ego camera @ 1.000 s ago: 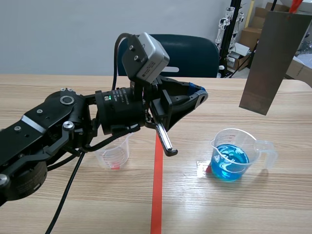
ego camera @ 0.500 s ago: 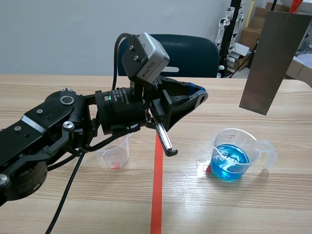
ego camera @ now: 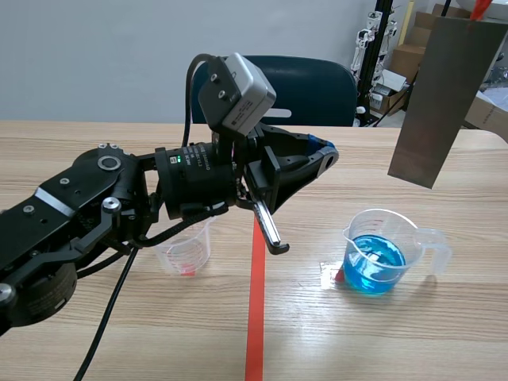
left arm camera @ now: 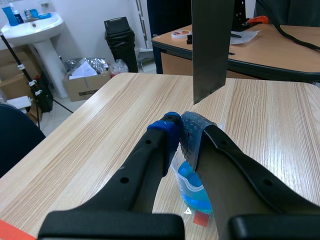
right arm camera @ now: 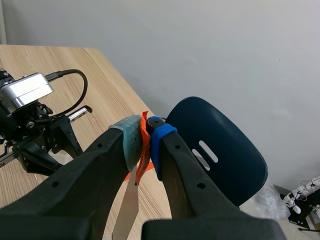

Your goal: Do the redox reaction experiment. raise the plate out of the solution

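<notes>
1. The plate (ego camera: 446, 99) is a long, flat strip of dull grey metal with straight edges and a matte face; it hangs in the air, a little tilted; its lower end is above the beaker (ego camera: 379, 252) and fully out of the liquid.
2. The upper end of the plate carries an orange-red tab (ego camera: 480, 9); in the right wrist view the right gripper (right arm camera: 145, 140) has both pads pressed tight on this tab; the plate hangs down below the fingers as a pale, narrow strip.
3. The beaker is of clear plastic, with a handle and a spout; it stands on the table (ego camera: 397, 341), to the right of the red tape line (ego camera: 255, 317); its lower part holds the bright blue solution (ego camera: 373, 270).
4. The left gripper (left arm camera: 179, 131) is closed with nothing inside; its two pads touch each other; it is held above the table, pointing toward the beaker, and well apart from the plate.
5. Below the left arm (ego camera: 79, 214) stands a small clear cup (ego camera: 186, 250); something red lies at its bottom.
6. A dark blue chair (ego camera: 305, 87) stands behind the table.
</notes>
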